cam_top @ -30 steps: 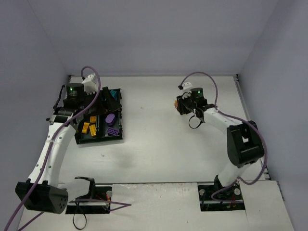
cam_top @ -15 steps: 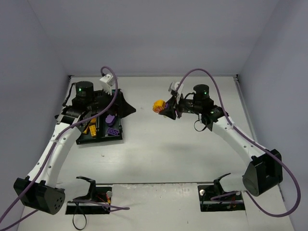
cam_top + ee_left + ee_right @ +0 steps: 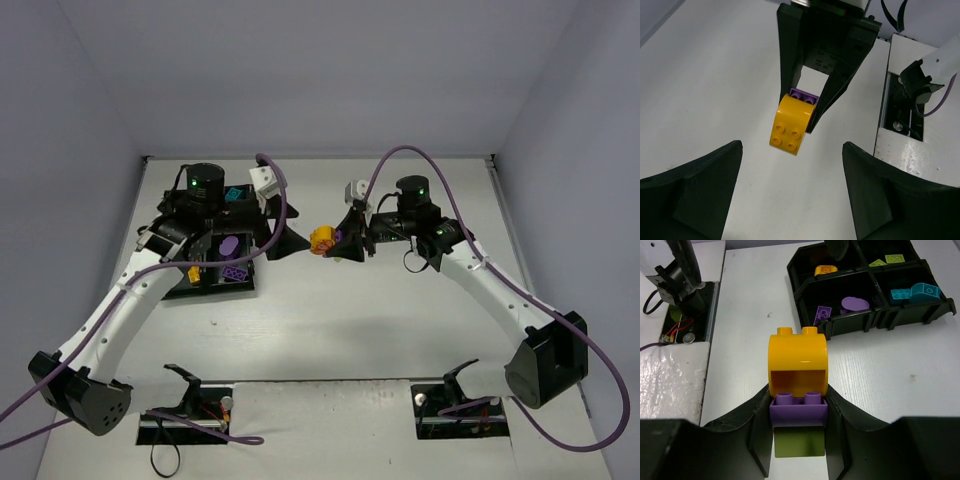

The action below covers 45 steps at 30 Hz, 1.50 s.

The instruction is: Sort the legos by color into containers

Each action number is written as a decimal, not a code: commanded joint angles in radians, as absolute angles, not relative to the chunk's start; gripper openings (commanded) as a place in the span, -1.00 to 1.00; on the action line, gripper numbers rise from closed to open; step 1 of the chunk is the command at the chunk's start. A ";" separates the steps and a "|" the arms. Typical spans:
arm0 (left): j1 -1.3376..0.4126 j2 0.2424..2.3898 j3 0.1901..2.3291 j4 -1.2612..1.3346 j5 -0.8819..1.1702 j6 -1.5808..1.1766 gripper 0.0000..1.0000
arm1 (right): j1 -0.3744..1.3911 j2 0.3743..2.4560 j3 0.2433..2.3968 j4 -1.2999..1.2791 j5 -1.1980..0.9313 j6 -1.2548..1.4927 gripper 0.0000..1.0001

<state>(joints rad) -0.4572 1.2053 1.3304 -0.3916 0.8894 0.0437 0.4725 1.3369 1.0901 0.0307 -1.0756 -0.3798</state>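
Note:
My right gripper (image 3: 338, 243) is shut on a stack of three legos held above the table's middle: an orange rounded brick (image 3: 798, 355) out front, a purple brick (image 3: 798, 409) between the jaws and a yellow-green brick (image 3: 800, 442) behind it. My left gripper (image 3: 280, 236) stands open just left of the stack, facing it; the orange brick (image 3: 790, 127) hangs just beyond its wide-apart fingers (image 3: 695, 190). The black tray (image 3: 205, 292) at the left holds its containers: orange (image 3: 826, 270), yellow-green (image 3: 885, 260), purple (image 3: 855, 303) and cyan legos (image 3: 915, 291) each lie in their own compartment.
Both arm bases sit on mounting plates (image 3: 185, 420) (image 3: 465, 415) at the near edge. Purple cables (image 3: 420, 155) loop above both wrists. White walls close in the table at the back and on both sides.
My left arm has swung right, off the tray toward the table's middle, still open. My right gripper has carried the brick stack left and a little nearer, to meet it.

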 commanded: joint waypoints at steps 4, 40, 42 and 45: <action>-0.514 1.259 1.416 -0.402 0.916 0.163 0.48 | 0.479 1.285 1.135 0.058 -1.158 -0.400 -0.94; -0.506 1.345 1.462 -0.586 0.931 0.319 -1.00 | 0.483 1.305 1.066 -0.034 -1.111 -0.434 -0.91; -0.467 1.321 1.434 -0.578 0.951 0.319 -1.00 | 0.483 1.299 1.049 -0.043 -1.094 -0.439 -0.91; -0.411 1.292 1.417 -0.574 0.963 0.321 -1.00 | 0.482 1.298 1.039 -0.051 -1.080 -0.442 -0.91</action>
